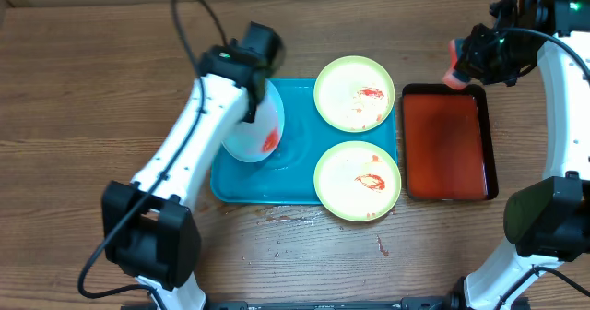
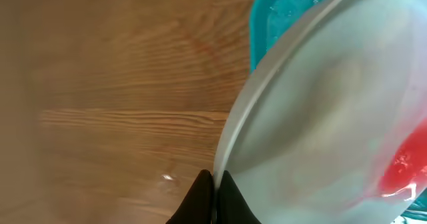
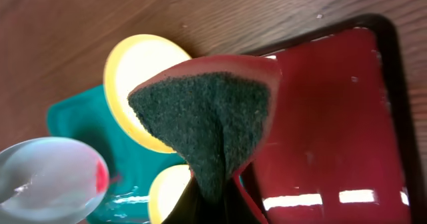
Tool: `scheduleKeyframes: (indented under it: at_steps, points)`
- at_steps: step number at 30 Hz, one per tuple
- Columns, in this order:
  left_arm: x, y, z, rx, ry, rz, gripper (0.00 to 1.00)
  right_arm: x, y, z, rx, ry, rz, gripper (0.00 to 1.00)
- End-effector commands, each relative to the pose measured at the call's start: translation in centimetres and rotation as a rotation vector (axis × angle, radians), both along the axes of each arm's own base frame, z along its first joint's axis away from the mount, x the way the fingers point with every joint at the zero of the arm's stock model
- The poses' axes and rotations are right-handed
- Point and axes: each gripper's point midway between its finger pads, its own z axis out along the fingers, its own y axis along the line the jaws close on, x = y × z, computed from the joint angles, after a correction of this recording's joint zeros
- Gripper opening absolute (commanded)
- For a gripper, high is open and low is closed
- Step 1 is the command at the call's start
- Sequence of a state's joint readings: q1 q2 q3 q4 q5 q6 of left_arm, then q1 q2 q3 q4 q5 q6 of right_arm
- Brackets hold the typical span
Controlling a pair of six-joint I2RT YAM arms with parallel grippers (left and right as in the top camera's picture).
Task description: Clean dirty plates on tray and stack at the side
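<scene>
The teal tray (image 1: pixel 288 176) lies mid-table. Two pale yellow-green plates with red smears rest on its right side, one at the back (image 1: pixel 355 93) and one at the front (image 1: pixel 357 181). My left gripper (image 2: pixel 215 184) is shut on the rim of the light blue-white plate (image 1: pixel 255 125), which it holds tilted over the tray's left part; a red smear shows on the plate (image 2: pixel 400 174). My right gripper (image 3: pixel 215 201) is shut on a sponge (image 3: pixel 207 124) with a dark green scouring face and red backing, held above the back edge of the red tray (image 1: pixel 447 144).
The narrow red tray with a dark rim lies right of the teal tray. Small red spots mark the wood in front of the teal tray (image 1: pixel 277 216). Bare wooden table (image 1: pixel 74 98) extends to the left.
</scene>
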State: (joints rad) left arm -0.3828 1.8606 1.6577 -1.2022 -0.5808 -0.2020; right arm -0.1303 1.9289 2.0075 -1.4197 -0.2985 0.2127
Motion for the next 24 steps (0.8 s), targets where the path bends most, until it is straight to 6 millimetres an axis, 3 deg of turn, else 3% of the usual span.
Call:
scheduleKeyframes:
  at_steps: [1,14,24]
  points:
    - [0.1,0.7,4.8,0.186,-0.198,0.054,0.04,-0.3,-1.1,1.2,-0.08,-0.028,-0.02,0.04]
    - [-0.8,-2.3,10.0,0.461,-0.418,-0.013,0.04,-0.9,-1.2,0.9,-0.086,0.001,-0.022,0.04]
    - [-0.8,-2.8,10.8,0.434,-0.528,0.047,0.04,-1.7,-1.1,0.6,-0.082,0.037,-0.021,0.04]
